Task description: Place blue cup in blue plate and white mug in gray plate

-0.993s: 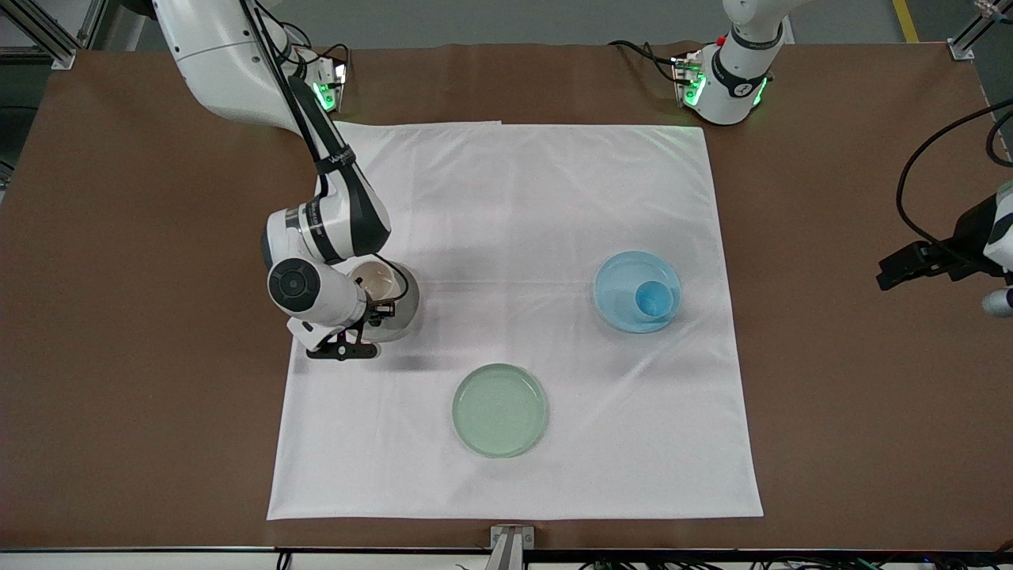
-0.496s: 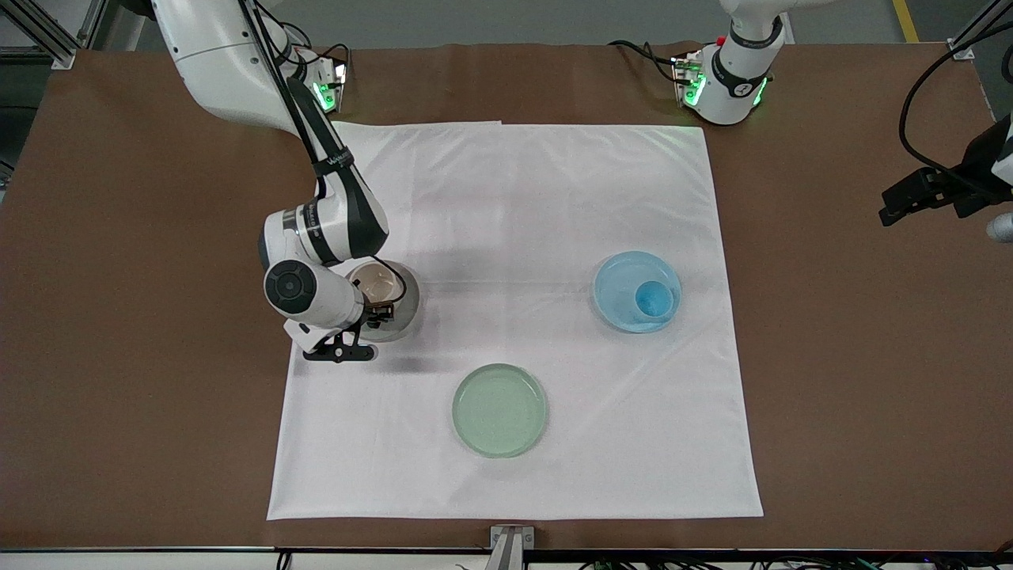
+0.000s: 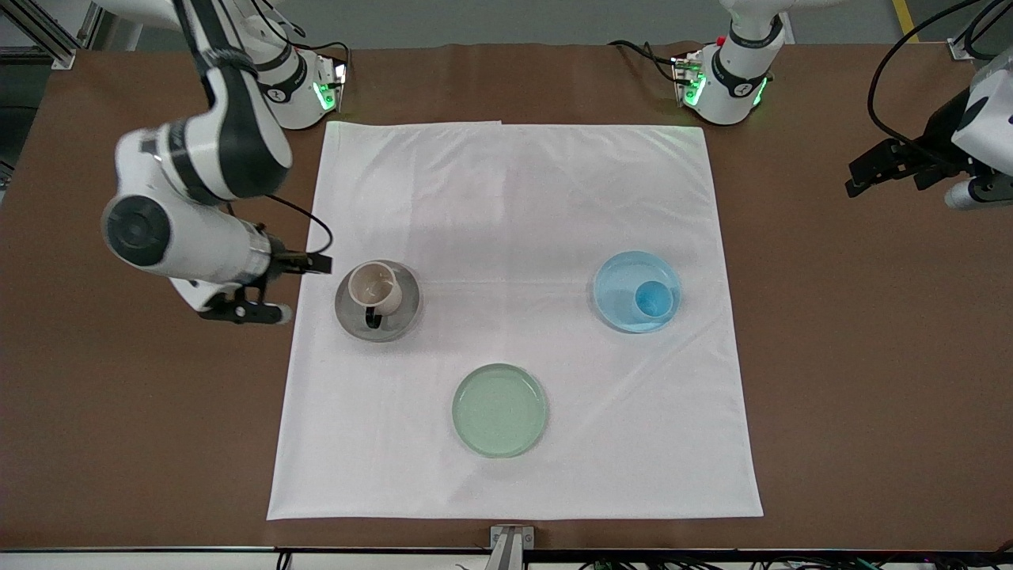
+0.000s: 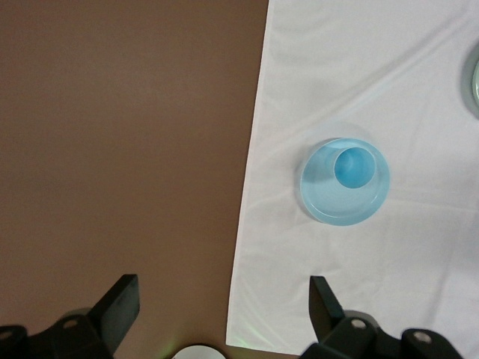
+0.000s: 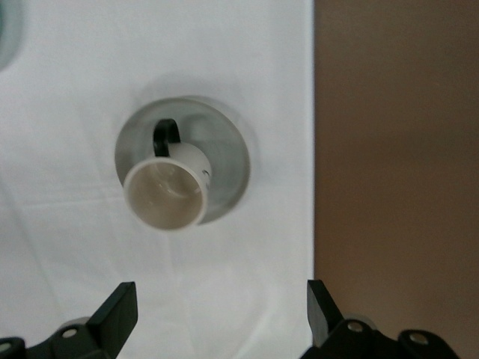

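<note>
Right end effector (image 3: 297,265) hangs open beside white mug (image 3: 375,288).

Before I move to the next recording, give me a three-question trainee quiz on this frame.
1. True or false: the off-white mug with the black loop handle stands on the round gray plate.
2. Which plate holds nothing? A) round light-blue plate B) round pale green plate C) gray plate
3. Fill in: the small light-blue handleless cup sits in the ____ plate.

Both the left gripper and the right gripper are open, the left over bare brown table, the right over the edge of the white cloth.

Key: 1 true; 2 B; 3 light-blue.
</note>
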Tool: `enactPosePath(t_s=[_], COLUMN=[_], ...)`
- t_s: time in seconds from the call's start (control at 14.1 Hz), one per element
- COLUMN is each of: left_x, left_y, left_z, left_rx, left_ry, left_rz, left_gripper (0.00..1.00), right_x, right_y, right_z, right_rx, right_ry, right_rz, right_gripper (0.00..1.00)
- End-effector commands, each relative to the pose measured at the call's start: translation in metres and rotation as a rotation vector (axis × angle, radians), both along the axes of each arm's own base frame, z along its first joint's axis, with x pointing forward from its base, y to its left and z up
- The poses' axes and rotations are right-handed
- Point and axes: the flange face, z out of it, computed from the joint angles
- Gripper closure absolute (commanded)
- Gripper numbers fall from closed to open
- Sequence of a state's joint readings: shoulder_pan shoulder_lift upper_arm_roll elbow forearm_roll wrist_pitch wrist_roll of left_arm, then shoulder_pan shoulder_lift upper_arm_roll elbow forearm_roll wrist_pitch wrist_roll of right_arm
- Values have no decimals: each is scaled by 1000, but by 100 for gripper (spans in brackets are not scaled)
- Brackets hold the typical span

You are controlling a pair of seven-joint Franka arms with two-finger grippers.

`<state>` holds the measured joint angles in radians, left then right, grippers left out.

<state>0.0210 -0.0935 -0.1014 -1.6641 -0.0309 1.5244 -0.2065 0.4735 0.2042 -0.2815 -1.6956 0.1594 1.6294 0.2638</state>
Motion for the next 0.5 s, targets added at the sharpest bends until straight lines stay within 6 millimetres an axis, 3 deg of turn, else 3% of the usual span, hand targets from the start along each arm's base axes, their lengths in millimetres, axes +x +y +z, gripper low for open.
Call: enactPosePath(t_s=[0.0,0.14,0.43], left_x=[-17,-16,-16], left_y=[-20,-20,-17], left_z=[-4,-5,3], left_rx=[-7,-2,29], left_ry=[-19,-24,-49], left_rz=[28,25,2], left_gripper=[0,0,0], right_x=[-41,-58,-62], right_y=[-61,-111,-184], right_z=[34,40,46], right_rx=[7,39,40], right_ry=[-13,-26,-48], right_rz=[-8,-3,14], right_gripper=[0,0,0])
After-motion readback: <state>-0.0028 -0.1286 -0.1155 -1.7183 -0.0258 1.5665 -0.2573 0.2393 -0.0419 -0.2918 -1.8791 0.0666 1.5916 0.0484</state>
